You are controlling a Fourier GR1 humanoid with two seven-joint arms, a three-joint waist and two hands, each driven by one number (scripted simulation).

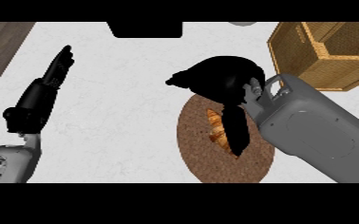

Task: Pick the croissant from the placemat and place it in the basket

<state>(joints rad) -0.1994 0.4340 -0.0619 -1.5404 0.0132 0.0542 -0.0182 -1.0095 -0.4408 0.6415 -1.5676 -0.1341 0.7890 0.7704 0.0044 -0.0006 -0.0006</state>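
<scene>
Head view: croissant (pixel 218 129) lies on the round brown placemat (pixel 242 166), lower centre-right of frame, only its left half visible. The rest is hidden under the right hand (pixel 223 78), which hangs over the mat's upper edge with one dark digit reaching down across the pastry. Whether that hand is curled round the croissant or just above it, cannot tell; contact not visible. Grey right forearm comes in from the lower right. Left hand (pixel 48 88) rests at the left edge of frame, fingers straight and pointing up, holding nothing, well apart from the mat. Wicker basket (pixel 301 57) sits in the upper right corner, near the mat but not touching it. A dark block (pixel 147 29) sits at top centre.

Handling, as a judgement: croissant is likely light, soft and flaky, so it crushes or sheds if squeezed. It should not be slippery. Best hold is across the thick middle, thumb on one long side and fingers on the other, not on the tapered tips, which could break off. The lift must clear the basket rim.
</scene>
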